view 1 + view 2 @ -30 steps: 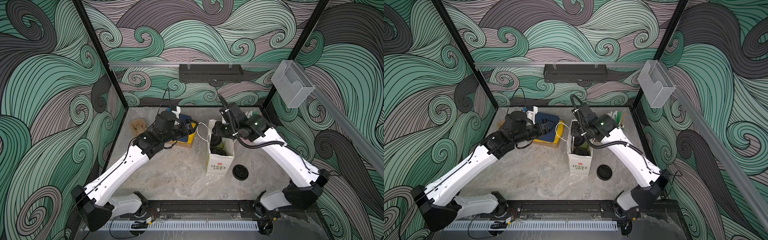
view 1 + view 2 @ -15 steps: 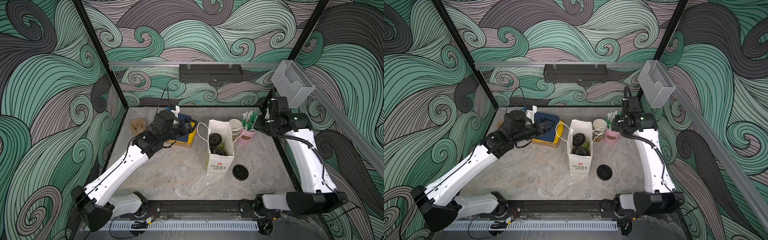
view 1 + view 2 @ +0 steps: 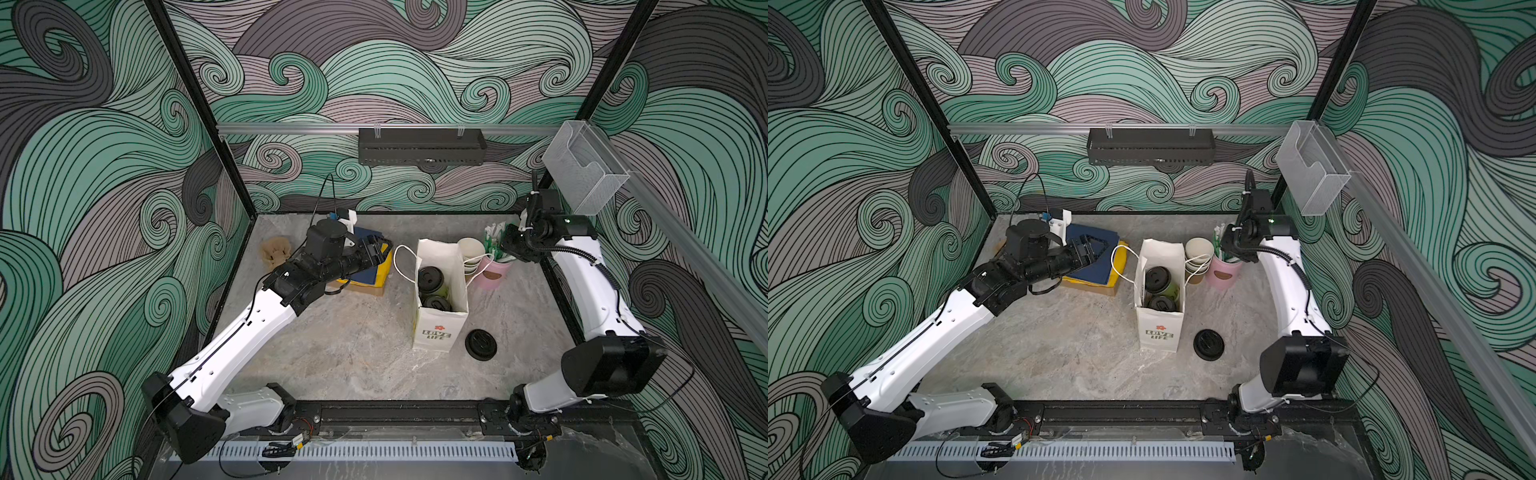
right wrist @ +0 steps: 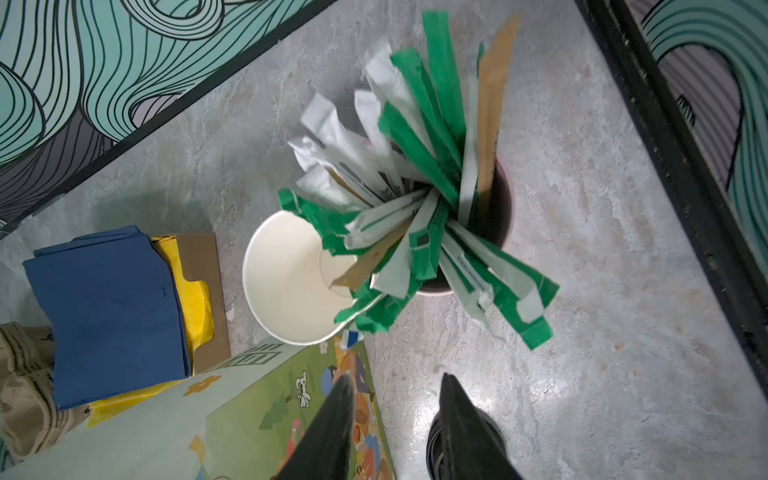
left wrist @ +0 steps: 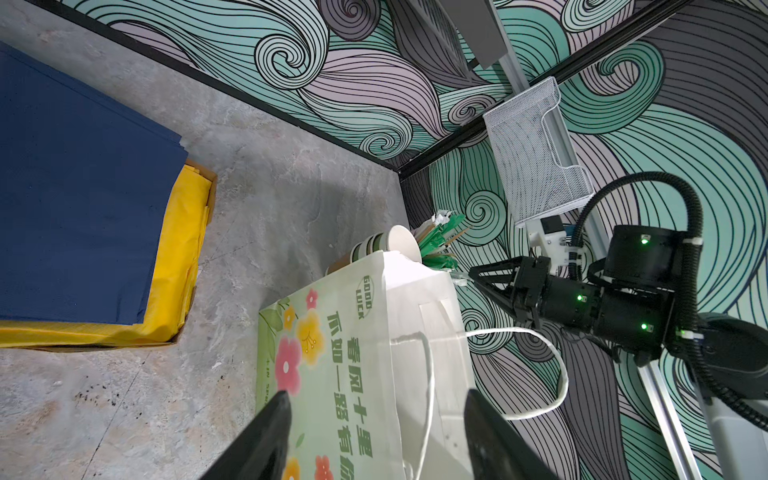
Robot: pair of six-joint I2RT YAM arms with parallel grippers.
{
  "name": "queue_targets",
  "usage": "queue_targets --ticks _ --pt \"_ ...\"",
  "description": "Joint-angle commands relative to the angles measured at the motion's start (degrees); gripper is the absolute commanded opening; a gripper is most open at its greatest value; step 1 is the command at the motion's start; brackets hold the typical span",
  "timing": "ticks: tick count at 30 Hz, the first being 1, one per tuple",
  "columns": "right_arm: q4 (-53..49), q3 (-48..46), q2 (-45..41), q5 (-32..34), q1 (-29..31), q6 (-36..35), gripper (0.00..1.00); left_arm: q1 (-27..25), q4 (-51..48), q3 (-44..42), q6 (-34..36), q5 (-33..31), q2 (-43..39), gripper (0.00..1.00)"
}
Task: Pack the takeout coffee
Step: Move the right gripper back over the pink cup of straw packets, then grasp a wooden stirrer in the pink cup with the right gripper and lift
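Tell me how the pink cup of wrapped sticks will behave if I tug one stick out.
The pink cup is probably light and top-heavy: its green and white wrapped sticks fan well past the rim, so it may tip. The sticks look thin and cross each other, so neighbours could drag along.

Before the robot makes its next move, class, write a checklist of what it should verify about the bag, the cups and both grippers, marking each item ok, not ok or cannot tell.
1. Both lidded cups inside the paper bag: ok.
2. Bag upright, mouth open: ok.
3. The right gripper open, empty, close to the wrapped sticks in the pink cup: ok.
4. The left gripper open, empty, facing the bag's side: ok.
5. The loose black lid lying apart from the bag: ok.
6. Cup lids fully seated: cannot tell.
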Motion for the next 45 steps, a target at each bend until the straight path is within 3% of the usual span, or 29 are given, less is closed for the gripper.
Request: queue_targets --ticks 1,14,26,36,45 --pt "-2.4 5.5 2.9 4.7 -0.2 -4.9 0.35 0.6 0.7 1.8 1.0 1.1 0.4 0.68" --pt "-3.7 19.0 14.7 9.3 -6.4 -7.1 0.39 1.6 0.5 1.8 1.3 1.0 0.3 0.68" --pt "-3.8 22.9 21.6 5.8 -7.1 -6.1 0.32 2.5 0.2 1.8 1.4 1.3 0.1 0.68" --pt "-3.8 22.6 22.5 6.1 -7.2 -6.3 0.18 2.8 0.4 1.6 1.3 1.8 0.0 0.68" --pt "-4.5 24.2 24.5 6.7 -7.2 -6.9 0.17 2.9 0.5 1.5 1.1 2.0 -0.2 0.67"
